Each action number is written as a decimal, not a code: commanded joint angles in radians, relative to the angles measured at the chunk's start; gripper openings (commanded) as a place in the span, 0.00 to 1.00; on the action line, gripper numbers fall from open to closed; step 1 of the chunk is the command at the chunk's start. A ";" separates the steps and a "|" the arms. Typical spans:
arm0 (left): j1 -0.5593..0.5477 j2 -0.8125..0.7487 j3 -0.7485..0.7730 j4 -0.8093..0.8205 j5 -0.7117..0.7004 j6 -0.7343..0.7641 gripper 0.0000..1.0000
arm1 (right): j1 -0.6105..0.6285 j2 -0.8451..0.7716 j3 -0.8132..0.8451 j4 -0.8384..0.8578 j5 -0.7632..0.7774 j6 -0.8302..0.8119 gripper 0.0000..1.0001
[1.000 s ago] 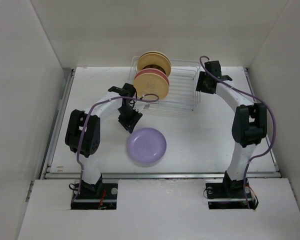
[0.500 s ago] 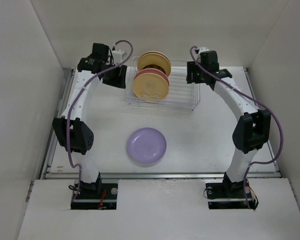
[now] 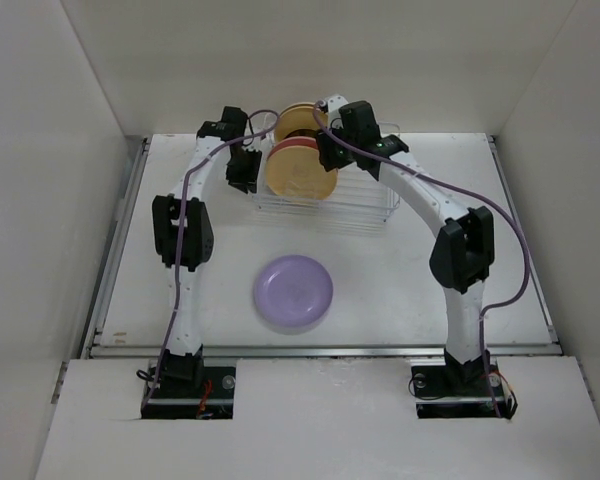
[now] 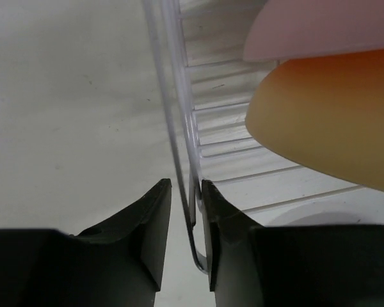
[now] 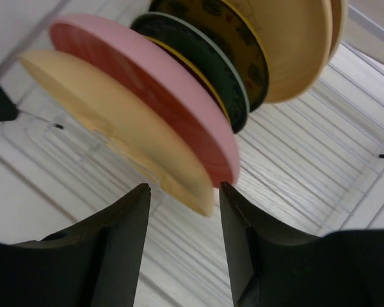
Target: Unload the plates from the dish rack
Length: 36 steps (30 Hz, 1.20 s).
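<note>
Left claw (image 4: 184,192) slightly parted — right claw (image 5: 184,188) wider

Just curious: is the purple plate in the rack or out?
Out: the purple plate lies flat on the table, apart from the rack.

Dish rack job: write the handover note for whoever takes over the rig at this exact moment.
Left gripper: fingers sit on either side of the left wall wire of the dish rack; cannot tell whether it clamps.
Right gripper: open, straddling the edge of the front cream plate, no contact visible.
Done: lavender plate lies flat on the table, in front of the rack.
Left: front cream plate, pink plate, dark green plate and others behind stand upright in the rack.
</note>
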 commanded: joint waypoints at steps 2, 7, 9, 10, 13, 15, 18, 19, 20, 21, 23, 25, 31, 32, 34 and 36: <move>0.000 -0.073 -0.037 0.002 -0.022 -0.014 0.15 | -0.008 0.038 0.061 -0.006 0.091 0.000 0.51; 0.000 -0.093 -0.103 0.002 0.038 -0.026 0.00 | 0.001 0.038 0.061 0.005 0.050 0.000 0.40; 0.000 -0.102 -0.137 -0.007 0.063 -0.038 0.00 | 0.001 0.048 0.061 0.005 0.023 0.000 0.32; 0.000 -0.113 -0.148 -0.007 0.072 -0.038 0.00 | 0.001 0.048 0.061 0.005 0.023 0.000 0.28; 0.000 -0.122 -0.175 -0.007 0.095 -0.077 0.00 | 0.024 0.048 0.061 0.005 0.025 0.000 0.12; 0.000 -0.131 -0.186 -0.007 0.117 -0.109 0.00 | 0.024 0.048 0.050 0.005 0.040 0.000 0.06; 0.000 -0.150 -0.227 -0.007 0.181 -0.141 0.00 | 0.024 0.037 0.041 0.015 0.062 0.000 0.00; 0.000 -0.160 -0.241 -0.007 0.181 -0.141 0.00 | 0.024 0.020 0.041 0.016 0.077 0.000 0.00; 0.000 -0.161 -0.241 -0.007 0.181 -0.152 0.00 | 0.024 0.009 0.032 0.025 0.077 0.000 0.00; 0.000 -0.170 -0.250 -0.022 0.181 -0.152 0.00 | 0.024 -0.001 0.032 0.025 0.089 0.009 0.00; 0.000 -0.170 -0.250 -0.036 0.181 -0.161 0.00 | 0.024 -0.035 0.022 0.034 0.100 0.018 0.00; 0.000 -0.170 -0.250 -0.036 0.181 -0.183 0.00 | 0.033 -0.079 -0.002 0.054 0.111 0.018 0.00; 0.000 -0.170 -0.250 -0.036 0.181 -0.192 0.00 | 0.053 -0.185 -0.065 0.078 0.158 0.018 0.00; 0.000 -0.170 -0.250 -0.036 0.181 -0.192 0.00 | 0.053 -0.198 -0.082 0.078 0.180 0.018 0.00; 0.000 -0.170 -0.250 -0.036 0.181 -0.192 0.00 | 0.053 -0.235 -0.096 0.078 0.201 0.018 0.00; 0.000 -0.179 -0.250 -0.036 0.172 -0.192 0.00 | 0.053 -0.271 -0.096 0.056 0.214 0.018 0.00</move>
